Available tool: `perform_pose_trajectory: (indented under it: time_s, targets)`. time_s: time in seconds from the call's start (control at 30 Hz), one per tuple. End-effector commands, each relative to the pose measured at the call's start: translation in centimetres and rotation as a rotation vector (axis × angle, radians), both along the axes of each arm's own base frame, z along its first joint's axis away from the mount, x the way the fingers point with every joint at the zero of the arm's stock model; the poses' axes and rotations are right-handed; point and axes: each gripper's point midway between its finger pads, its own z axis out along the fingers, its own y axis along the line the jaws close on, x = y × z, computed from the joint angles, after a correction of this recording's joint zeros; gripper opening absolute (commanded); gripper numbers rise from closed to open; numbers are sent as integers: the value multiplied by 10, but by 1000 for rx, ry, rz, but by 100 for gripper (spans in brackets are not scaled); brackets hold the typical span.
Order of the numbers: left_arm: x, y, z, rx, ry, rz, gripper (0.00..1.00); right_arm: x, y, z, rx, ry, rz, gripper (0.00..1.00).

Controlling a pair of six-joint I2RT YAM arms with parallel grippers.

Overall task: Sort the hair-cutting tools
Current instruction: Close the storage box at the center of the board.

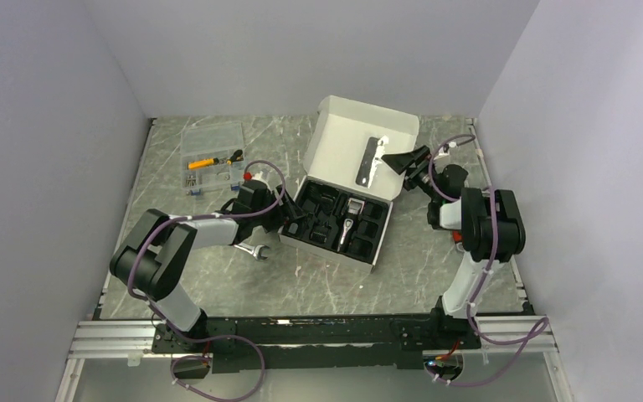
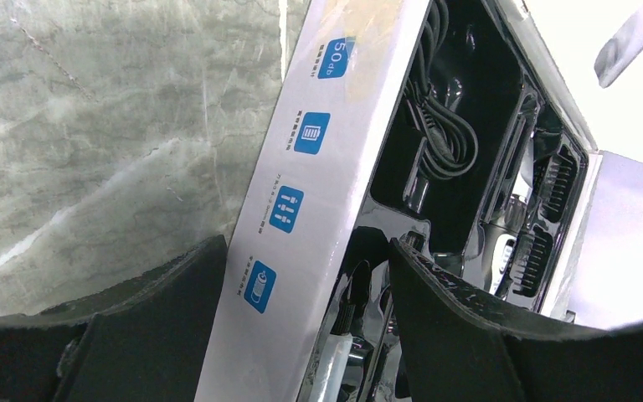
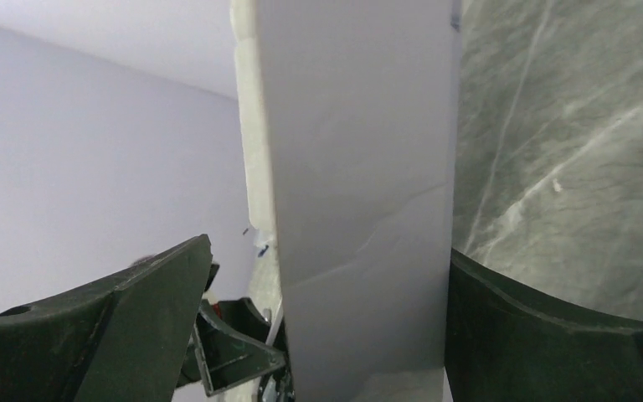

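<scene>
A white box point(image 1: 372, 254) lies open with its lid point(image 1: 343, 138) standing up. Its black tray holds the black-and-silver hair clipper point(image 1: 349, 220) in the middle slot. Black comb attachments point(image 2: 554, 180) sit in side slots beside a coiled black cable point(image 2: 445, 134). My left gripper point(image 1: 291, 219) is open and straddles the box's left wall point(image 2: 301, 167), one finger outside and one inside the tray. My right gripper point(image 1: 408, 159) is open around the lid's right edge point(image 3: 360, 167), with its right finger point(image 3: 519, 335) against the card. Neither gripper holds a tool.
A silver open-end wrench point(image 1: 255, 249) lies on the marble table just left of the box. A clear plastic organiser point(image 1: 212, 155) with a yellow-handled tool stands at the back left. Grey walls close in both sides and the back.
</scene>
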Motion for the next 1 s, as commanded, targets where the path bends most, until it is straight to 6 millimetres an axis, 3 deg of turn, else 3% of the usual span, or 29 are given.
perform_pose_trajectory:
  time_s: [0.0,0.17,0.33,0.67,0.83,0.97]
  targets:
    - [-42,16,-38,127,142,-45,75,-19,18,44,-147,-189,48,100]
    - [-40,15,-34,120,133,-43,75,-41,35,52,-320,-237,43,100]
    - [-35,17,-17,109,81,-26,77,-57,34,60,-444,-265,4,100]
    - [-22,30,73,84,-139,0,84,-90,35,53,-537,-271,-7,100]
    - [-16,62,119,101,-256,82,87,-106,35,45,-546,-263,3,100]
    - [6,92,146,102,-317,176,87,-118,35,44,-540,-258,2,100]
